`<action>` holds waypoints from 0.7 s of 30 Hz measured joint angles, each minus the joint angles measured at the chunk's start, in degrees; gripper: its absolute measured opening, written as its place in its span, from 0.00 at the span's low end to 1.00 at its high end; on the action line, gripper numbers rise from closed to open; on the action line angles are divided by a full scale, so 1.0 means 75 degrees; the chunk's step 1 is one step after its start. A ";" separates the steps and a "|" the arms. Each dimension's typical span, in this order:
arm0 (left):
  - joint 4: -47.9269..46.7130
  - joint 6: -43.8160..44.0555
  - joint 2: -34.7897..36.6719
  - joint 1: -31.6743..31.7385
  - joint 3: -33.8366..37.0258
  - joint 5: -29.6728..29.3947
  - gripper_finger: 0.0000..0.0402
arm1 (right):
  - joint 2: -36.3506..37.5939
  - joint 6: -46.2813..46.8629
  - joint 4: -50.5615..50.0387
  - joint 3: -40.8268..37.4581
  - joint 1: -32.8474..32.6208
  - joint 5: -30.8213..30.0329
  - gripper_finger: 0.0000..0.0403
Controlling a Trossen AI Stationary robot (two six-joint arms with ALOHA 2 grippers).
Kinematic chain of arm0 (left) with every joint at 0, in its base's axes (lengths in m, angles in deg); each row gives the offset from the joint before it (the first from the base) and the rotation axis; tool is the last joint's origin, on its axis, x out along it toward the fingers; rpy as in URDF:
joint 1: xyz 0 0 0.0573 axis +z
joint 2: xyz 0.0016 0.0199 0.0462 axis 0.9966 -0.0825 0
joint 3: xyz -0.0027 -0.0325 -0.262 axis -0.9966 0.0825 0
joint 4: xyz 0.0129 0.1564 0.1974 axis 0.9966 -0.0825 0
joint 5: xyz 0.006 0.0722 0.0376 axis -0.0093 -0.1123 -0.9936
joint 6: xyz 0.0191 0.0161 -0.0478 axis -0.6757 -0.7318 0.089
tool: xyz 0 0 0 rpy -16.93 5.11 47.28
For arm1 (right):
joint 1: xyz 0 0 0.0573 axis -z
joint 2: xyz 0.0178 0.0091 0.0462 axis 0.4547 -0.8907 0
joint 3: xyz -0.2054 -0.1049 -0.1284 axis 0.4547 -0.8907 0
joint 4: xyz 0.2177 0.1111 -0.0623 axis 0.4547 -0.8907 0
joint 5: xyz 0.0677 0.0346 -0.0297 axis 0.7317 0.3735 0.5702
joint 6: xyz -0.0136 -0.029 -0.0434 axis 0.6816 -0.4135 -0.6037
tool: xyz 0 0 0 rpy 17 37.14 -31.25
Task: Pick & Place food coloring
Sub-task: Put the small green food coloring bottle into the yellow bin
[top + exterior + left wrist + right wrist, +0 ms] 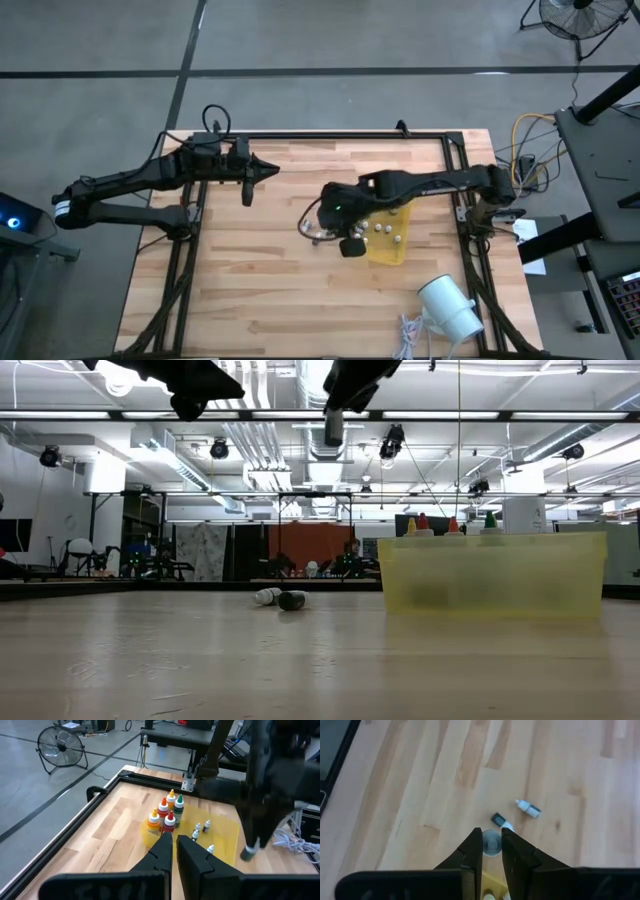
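Note:
Several food coloring bottles (167,812) with orange, red and green tops stand in a yellow tray (392,248) right of the table's middle. Tiny whitish vials (200,830) lie beside them in the tray. Two more vials (527,808) (501,821) lie loose on the wood to the tray's left. My right gripper (492,836) hangs high over the tray's left edge, shut on one small vial (491,845). My left gripper (272,169) waits shut in the air over the table's far left part. My right gripper pinches a small whitish vial (491,846) between its two fingers, near their free ends. The fingers slant down from the table's right side. The vial sticks out below the fingertips (333,428), lifted well clear of the table.
A big white cylinder (450,305) lies near the front right corner, with a coil of white cable (410,335) beside it. A black frame (330,136) rims the table. Bare wood stretches across the middle and left.

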 joint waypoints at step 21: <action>0.0058 -0.0001 0.0000 0.0003 0.0000 0.0000 0.00 | 0.2545 0.1140 -0.0773 -0.1026 0.0056 -0.0800 0.11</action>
